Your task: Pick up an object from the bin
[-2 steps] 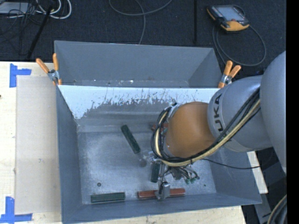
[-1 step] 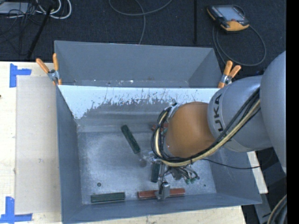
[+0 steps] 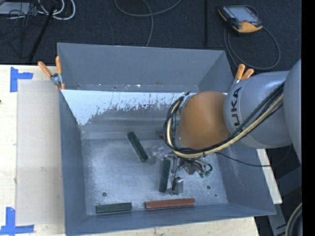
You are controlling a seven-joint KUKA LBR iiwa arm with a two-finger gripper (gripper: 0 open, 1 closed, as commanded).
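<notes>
Camera view: dark green bar (image 3: 164,175), lying mid-floor of the bin (image 3: 98,173), just beside the low-set hand (image 3: 175,182) and judged its likeliest pick. Whether the hand was open or closed could not be told. Outlying: tilted dark bar (image 3: 138,147); flat dark bar (image 3: 113,208) and reddish-brown bar (image 3: 170,203) by the near wall.

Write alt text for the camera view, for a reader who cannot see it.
The gripper is low in the grey metal bin, beside a dark green bar near the floor's middle. Three other bars lie apart: a dark tilted bar further back, a dark green flat bar and a reddish-brown bar along the front wall.
</notes>
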